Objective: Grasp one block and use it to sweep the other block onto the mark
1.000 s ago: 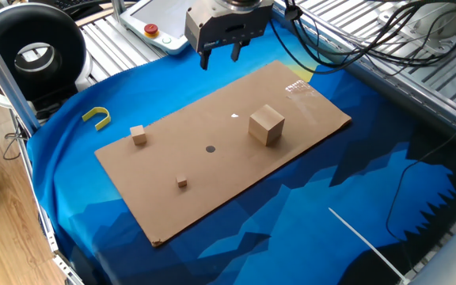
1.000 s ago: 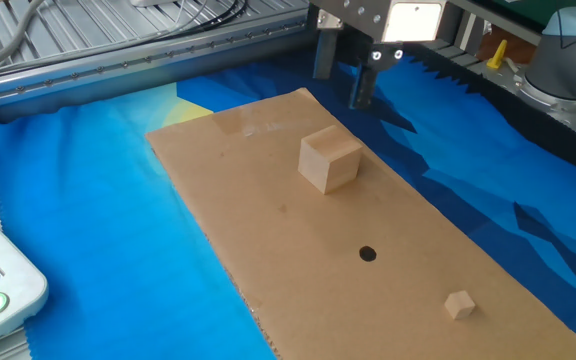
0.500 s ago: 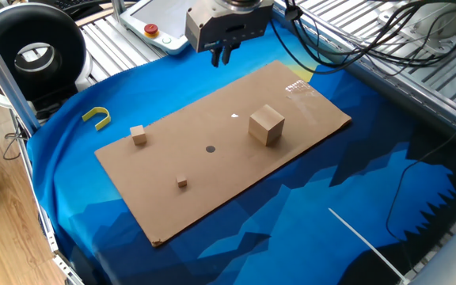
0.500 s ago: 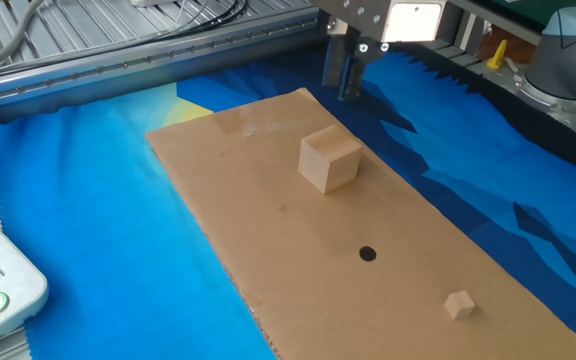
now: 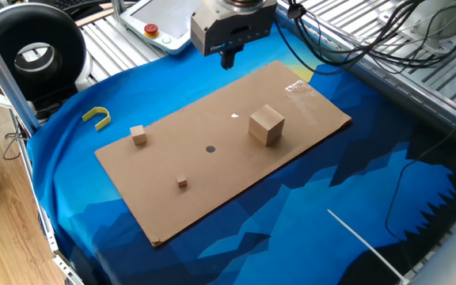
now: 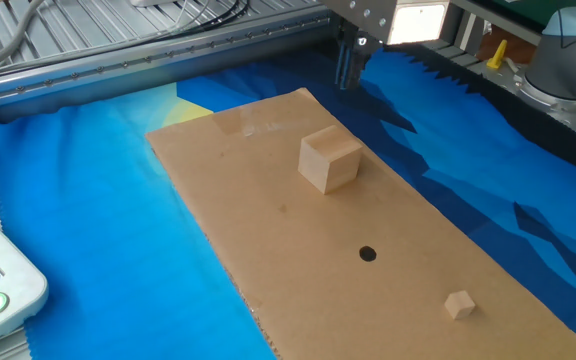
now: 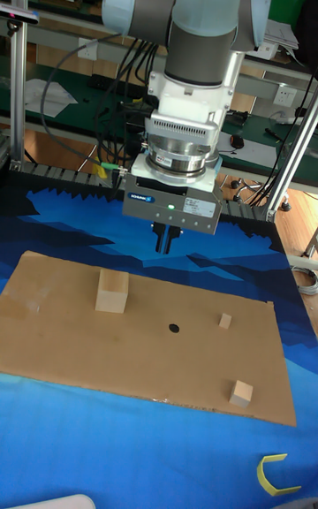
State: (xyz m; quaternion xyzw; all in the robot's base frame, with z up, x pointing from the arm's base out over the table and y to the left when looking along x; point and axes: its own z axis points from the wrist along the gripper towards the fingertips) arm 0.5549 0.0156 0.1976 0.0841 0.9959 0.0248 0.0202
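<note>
The mid-sized pale block point(image 5: 138, 135) point(image 7: 239, 392) sits near the left corner of the cardboard sheet point(image 5: 307, 119). The tiniest block point(image 5: 181, 182) point(image 6: 458, 305) point(image 7: 224, 321) lies a short way from the round dark mark point(image 5: 210, 148) point(image 6: 367, 254) point(image 7: 174, 328). My gripper point(image 5: 228, 59) point(image 6: 348, 75) point(image 7: 165, 244) hangs high over the sheet's edge, well apart from every cube. Its fingers are shut together with nothing between them. The mid-sized block is out of frame in the other fixed view.
A big tan cube point(image 5: 266, 125) point(image 6: 328, 160) point(image 7: 110, 290) stands on the sheet beyond the mark. A white speck point(image 5: 234, 117) and a white printed patch point(image 5: 295, 87) mark the cardboard. A yellow hook point(image 5: 96, 117) point(image 7: 274, 474) lies on the blue cloth.
The gripper's fingers have closed from wide open to shut. The gripper has also drifted slightly right and down in the one fixed view. The cubes have not moved.
</note>
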